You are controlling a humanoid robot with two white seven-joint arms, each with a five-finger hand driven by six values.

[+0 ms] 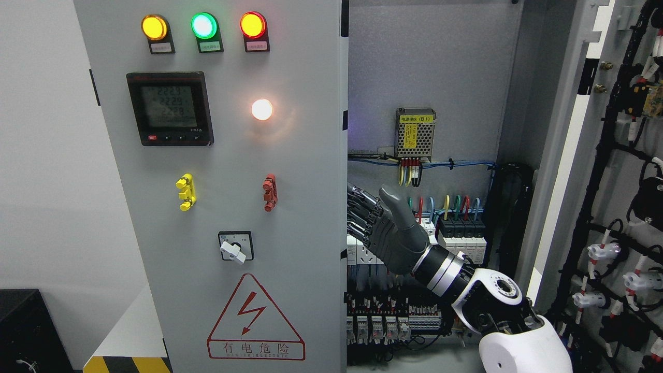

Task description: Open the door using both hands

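Right hand (386, 228): dark grey, its arm entering from the lower right; the thumb points up and the fingers (362, 210) are extended toward the inner edge of the left door, not gripping it.
Right forearm (487, 298): white shell with a black and silver wrist, rising from the bottom right toward the cabinet opening.
Left door (233, 197): grey panel filling the middle and left of the view, its right edge meeting the hand; whether it is fully shut or slightly ajar cannot be told.
Door fittings: red-triangle warning sign (255, 321) lowest, then a rotary switch (236, 246), a yellow handle (185, 192) and a red handle (270, 192), a digital meter (170, 108), a lit white lamp (262, 109), and at the top yellow, green and red indicator lamps (204, 26).
Right door (616, 207): swung wide open at the right edge, its inner face carrying black cable looms and white connectors.
Cabinet interior (424, 67): exposed between the doors; rows of terminal blocks (393, 324) low down, circuit breakers (461, 235) with coloured wires above them.
Power supply (415, 133): perforated metal box with a yellow label, mounted on the back wall.
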